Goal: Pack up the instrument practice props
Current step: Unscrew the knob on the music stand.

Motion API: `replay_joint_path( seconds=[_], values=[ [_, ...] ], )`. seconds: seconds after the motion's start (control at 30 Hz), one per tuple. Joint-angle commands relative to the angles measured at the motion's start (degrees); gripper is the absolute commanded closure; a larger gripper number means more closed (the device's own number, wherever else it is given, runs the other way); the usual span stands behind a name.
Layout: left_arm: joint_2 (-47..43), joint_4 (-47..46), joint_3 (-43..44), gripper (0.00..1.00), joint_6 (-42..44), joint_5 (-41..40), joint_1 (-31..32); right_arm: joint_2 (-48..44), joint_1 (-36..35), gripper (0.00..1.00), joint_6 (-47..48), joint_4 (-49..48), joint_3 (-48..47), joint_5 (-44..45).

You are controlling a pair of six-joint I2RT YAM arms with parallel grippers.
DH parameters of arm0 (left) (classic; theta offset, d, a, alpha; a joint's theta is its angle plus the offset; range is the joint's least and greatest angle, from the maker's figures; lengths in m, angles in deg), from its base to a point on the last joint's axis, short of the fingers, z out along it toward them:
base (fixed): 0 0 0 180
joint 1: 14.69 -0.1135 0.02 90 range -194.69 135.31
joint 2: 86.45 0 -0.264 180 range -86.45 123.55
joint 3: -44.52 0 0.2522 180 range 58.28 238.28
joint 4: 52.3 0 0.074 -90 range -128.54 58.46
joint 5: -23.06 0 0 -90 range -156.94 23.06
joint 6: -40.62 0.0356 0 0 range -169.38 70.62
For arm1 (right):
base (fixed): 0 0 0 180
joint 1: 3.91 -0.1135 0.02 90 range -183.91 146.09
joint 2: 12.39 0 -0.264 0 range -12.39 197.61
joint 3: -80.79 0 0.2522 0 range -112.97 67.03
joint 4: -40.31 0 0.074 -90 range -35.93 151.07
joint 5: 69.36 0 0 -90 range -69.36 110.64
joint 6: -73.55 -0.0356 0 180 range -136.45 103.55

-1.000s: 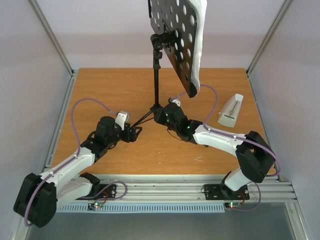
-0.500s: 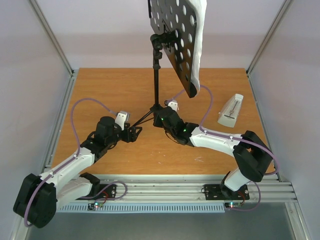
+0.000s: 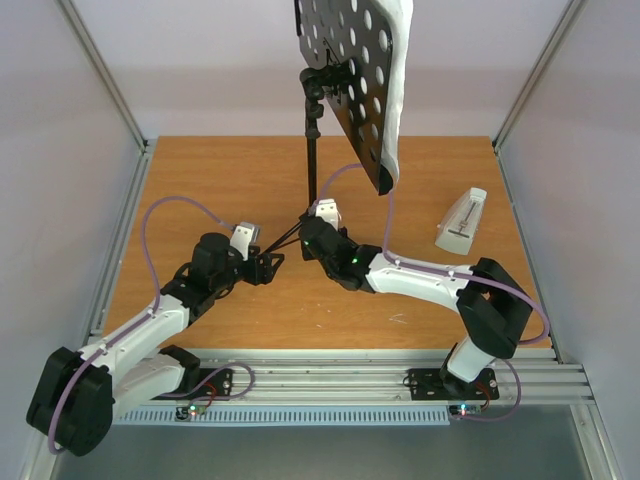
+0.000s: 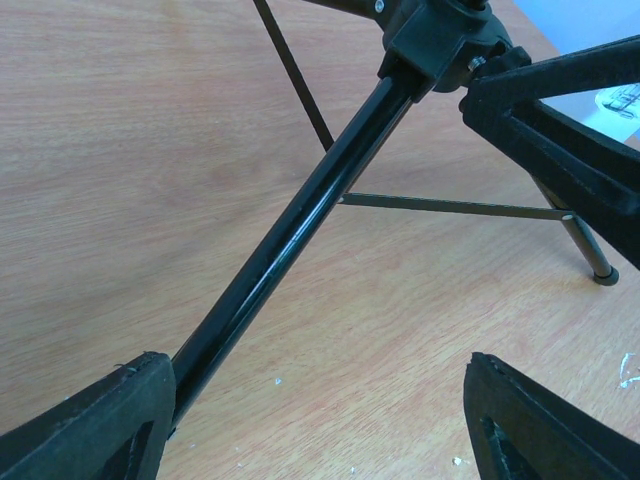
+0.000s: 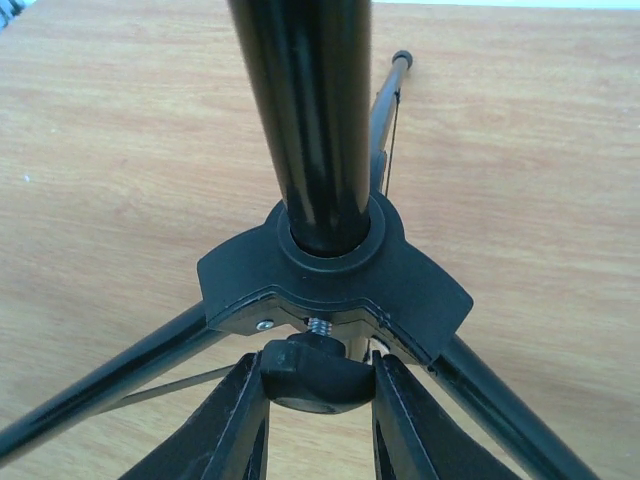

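Note:
The black music stand (image 3: 350, 80) stands upright at the middle back of the table, with white sheet-music pages (image 3: 400, 70) on the far side of its round-holed desk. My right gripper (image 3: 305, 233) is at the tripod hub (image 5: 330, 270), shut on the hub's black screw knob (image 5: 320, 385). My left gripper (image 3: 272, 264) is open around one tripod leg (image 4: 290, 240), which lies against the left finger (image 4: 100, 420). The pale metronome (image 3: 461, 222) stands on the table to the right, away from both grippers.
The orange-brown wooden table (image 3: 200, 190) is framed by metal posts and white side walls. The stand's other legs and thin braces (image 4: 450, 207) spread over the wood around the hub. Purple cables loop above both arms.
My right gripper has turned at the tripod and closed on the hub's knob. The left arm, the stand and the metronome have not moved.

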Motion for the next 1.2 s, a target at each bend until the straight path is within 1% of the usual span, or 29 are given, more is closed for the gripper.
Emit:
replay_joint_path(
  seconds=[0.0,0.1,0.27,0.4,0.53,0.6,0.73,0.83,0.93,0.97,1.0,1.17],
  values=[
    [-0.86,-0.60,0.32,0.20,0.55,-0.85,0.21,0.57,-0.78,0.73,9.70,3.07,-1.28,6.01],
    [-0.68,-0.64,0.30,0.20,0.63,-0.91,0.21,1.28,-0.78,0.70,14.13,4.07,-2.07,4.54],
    [-0.72,-0.64,0.22,0.20,0.64,-1.20,0.21,2.28,-0.99,0.70,21.63,7.83,-3.99,3.11],
    [-0.70,-0.65,0.22,0.20,0.64,-1.12,0.21,3.13,-1.54,0.69,27.04,11.77,-5.13,5.91],
    [-0.56,-0.68,0.15,0.20,0.64,-1.16,0.21,5.59,-2.29,0.69,32.25,14.78,-7.12,11.79],
    [-0.54,-0.72,0.12,0.20,0.64,-1.22,0.21,6.68,-2.76,0.69,35.02,14.76,-7.45,13.99],
    [-0.41,-0.89,0.06,0.20,0.64,-1.35,0.21,7.49,-3.59,0.68,42.47,12.81,-6.90,15.53],
    [-0.28,-0.89,0.15,0.20,0.64,-1.30,0.21,7.54,-4.02,0.64,46.79,10.52,-5.90,16.09],
    [-0.22,-0.82,0.14,0.20,0.64,-1.31,0.21,7.32,-4.12,0.61,48.60,8.55,-5.18,16.14],
    [-0.21,-0.80,0.15,0.20,0.64,-1.31,0.21,7.16,-4.24,0.60,48.92,7.84,-5.00,16.37],
    [-0.19,-0.81,0.10,0.20,0.64,-1.25,0.21,6.82,-4.48,0.56,49.27,6.82,-4.68,16.74],
    [0.07,-0.81,0.21,0.20,0.64,-1.44,0.21,2.96,-8.23,0.26,50.86,0.08,-1.07,18.87]
  ],
)
